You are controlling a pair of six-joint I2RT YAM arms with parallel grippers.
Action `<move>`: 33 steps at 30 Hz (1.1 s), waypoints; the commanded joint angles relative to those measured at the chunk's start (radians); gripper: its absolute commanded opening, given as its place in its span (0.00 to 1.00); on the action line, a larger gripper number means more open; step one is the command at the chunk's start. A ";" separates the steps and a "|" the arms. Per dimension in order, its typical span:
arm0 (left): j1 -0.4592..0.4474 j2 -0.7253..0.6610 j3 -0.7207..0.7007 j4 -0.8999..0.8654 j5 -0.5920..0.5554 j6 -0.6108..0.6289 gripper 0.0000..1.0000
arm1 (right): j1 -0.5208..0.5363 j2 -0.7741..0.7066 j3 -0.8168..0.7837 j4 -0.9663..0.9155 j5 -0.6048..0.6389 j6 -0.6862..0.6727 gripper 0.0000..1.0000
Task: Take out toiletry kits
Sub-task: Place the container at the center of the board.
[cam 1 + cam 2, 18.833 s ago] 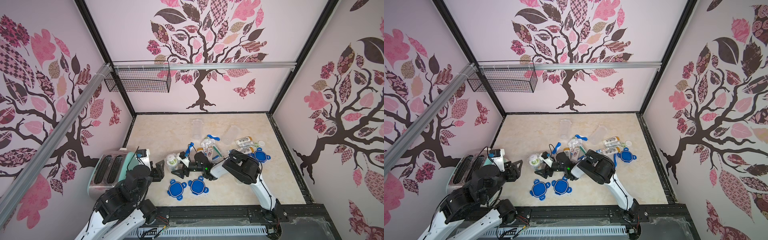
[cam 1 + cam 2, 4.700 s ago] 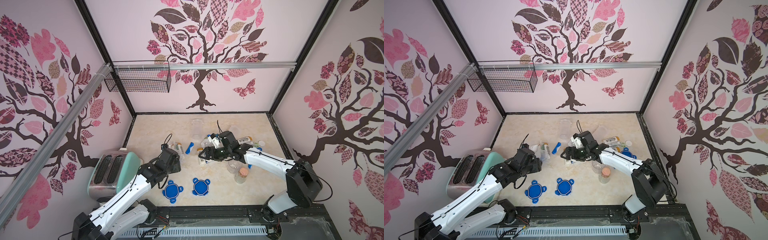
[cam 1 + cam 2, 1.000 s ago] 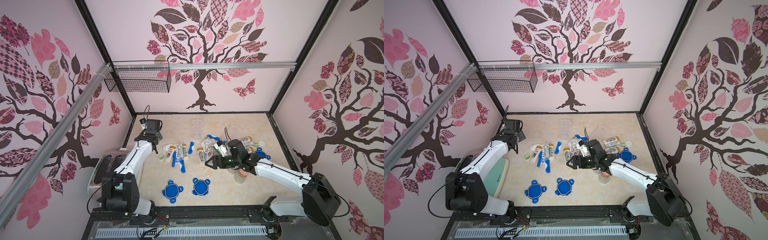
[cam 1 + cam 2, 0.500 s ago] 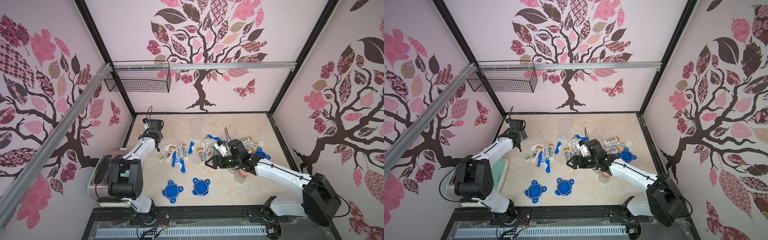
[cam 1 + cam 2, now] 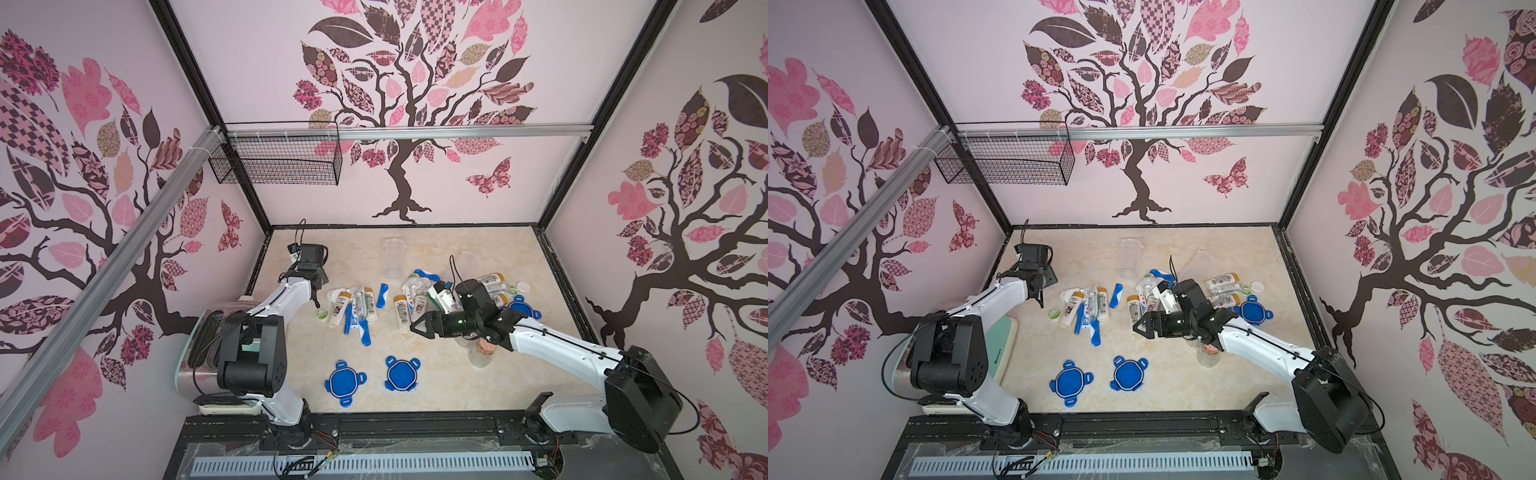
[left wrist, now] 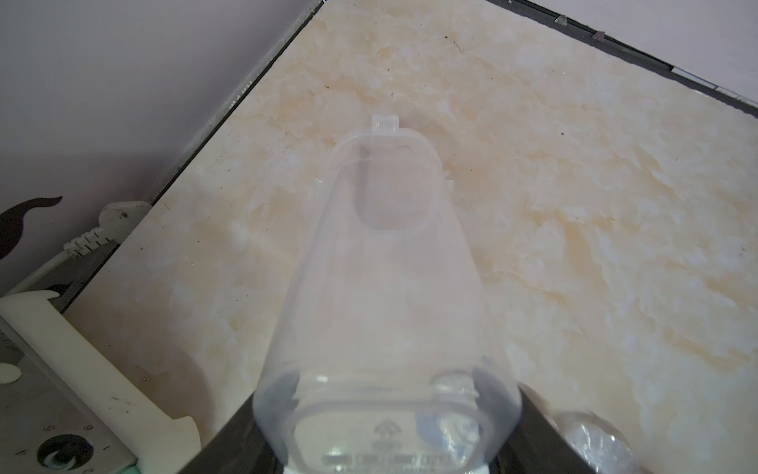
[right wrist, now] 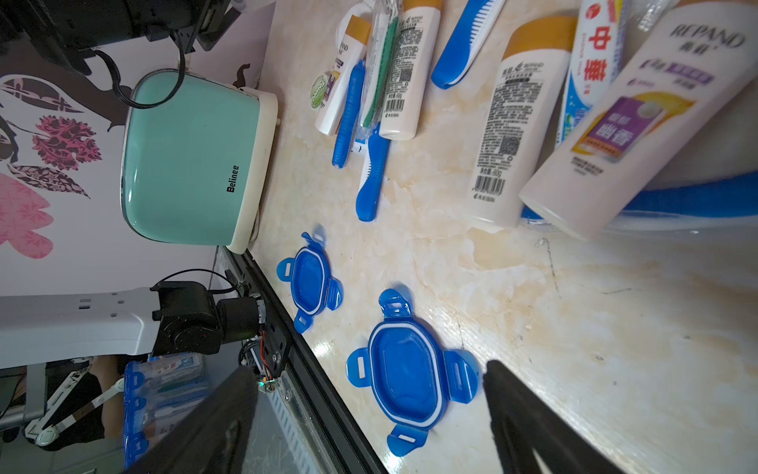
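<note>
**Left wrist view: empty jar in my grip, kits out on the bench**

My left gripper (image 6: 387, 435) is clamped on the base end of a clear jar (image 6: 385, 266). The jar looks empty, and its mouth points away from me over the bare far-left part of the bench (image 6: 574, 184). The toaster (image 6: 82, 361) sits close by on the near-left side.

My right gripper (image 7: 369, 418) is spread wide with nothing in it. It hovers over the middle of the bench, and a blue clip lid (image 7: 406, 373) lies just nearer than its tips.

The toiletry kits (image 5: 353, 309) are out in loose heaps across the middle of the bench. One heap is left of centre, and more lie on the far side of my right gripper and further right.

I take the step in hand to be parking this jar. To do it well, I would lower it until its side rests on the bench before letting go. A light, smooth jar dropped from a height would likely bounce or slide. I would set it in the bare patch, clear of the toaster and away from the kits.
</note>
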 commanded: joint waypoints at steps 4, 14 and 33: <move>0.006 0.015 -0.022 -0.011 0.026 -0.026 0.42 | -0.003 -0.011 -0.009 -0.004 0.005 -0.012 0.89; 0.006 -0.007 -0.090 0.000 0.027 -0.058 0.58 | -0.004 -0.001 -0.018 0.007 -0.001 -0.006 0.89; 0.006 -0.005 -0.164 0.002 0.024 -0.115 0.69 | -0.003 0.000 -0.023 0.010 -0.005 0.002 0.89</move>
